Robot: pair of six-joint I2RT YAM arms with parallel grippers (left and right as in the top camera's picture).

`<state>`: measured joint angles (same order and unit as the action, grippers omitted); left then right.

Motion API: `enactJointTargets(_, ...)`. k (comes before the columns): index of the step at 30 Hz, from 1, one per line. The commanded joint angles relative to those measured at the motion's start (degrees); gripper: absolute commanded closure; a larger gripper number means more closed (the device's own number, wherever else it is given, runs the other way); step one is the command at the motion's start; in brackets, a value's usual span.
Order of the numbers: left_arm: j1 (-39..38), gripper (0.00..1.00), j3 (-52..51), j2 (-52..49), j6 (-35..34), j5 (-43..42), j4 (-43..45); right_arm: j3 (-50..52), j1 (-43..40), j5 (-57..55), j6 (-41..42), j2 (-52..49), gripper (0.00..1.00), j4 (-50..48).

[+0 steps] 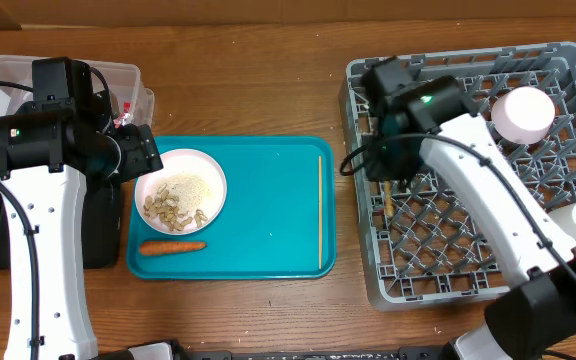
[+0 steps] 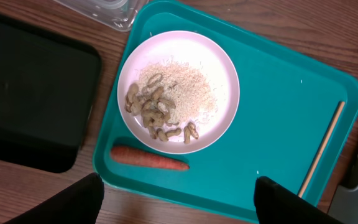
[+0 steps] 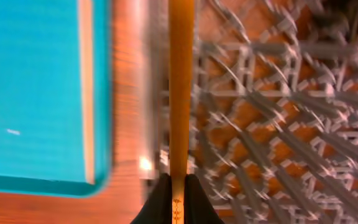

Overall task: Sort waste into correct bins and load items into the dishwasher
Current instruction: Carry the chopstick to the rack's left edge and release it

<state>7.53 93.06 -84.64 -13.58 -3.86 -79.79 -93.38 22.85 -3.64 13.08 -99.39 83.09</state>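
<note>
Clamping one chopstick (image 3: pixel 180 93) end between closed fingers, the right gripper (image 3: pixel 178 190) hangs over the rack's (image 1: pixel 380 270) left edge; left of the rack, the left gripper (image 2: pixel 179 199) stands spread above the plate (image 2: pixel 225 68).

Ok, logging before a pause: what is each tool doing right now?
Left tool: open, empty.
Right tool: shut on a chopstick.

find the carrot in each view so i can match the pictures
overhead: carrot lies at the lower left, near the teal tray's lower edge, just below the plate.
left wrist: carrot low, left of centre, below the plate.
right wrist: not in it.
shared landmark: the teal tray, in all three views.
</note>
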Motion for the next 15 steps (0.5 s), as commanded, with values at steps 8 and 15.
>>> enactJointTargets(8, -0.04, 0.21, 0.85, 0.33, -0.15, -0.22, -0.15, 16.31, 0.00, 1.36, -4.98, -0.74, 0.96, -5.25)
enactJointTargets(15, -0.04, 0.21, 0.85, 0.33, -0.15, -0.22, -0.15, 17.81, -0.11, 1.07, -4.13, -0.57, 0.65, -7.89)
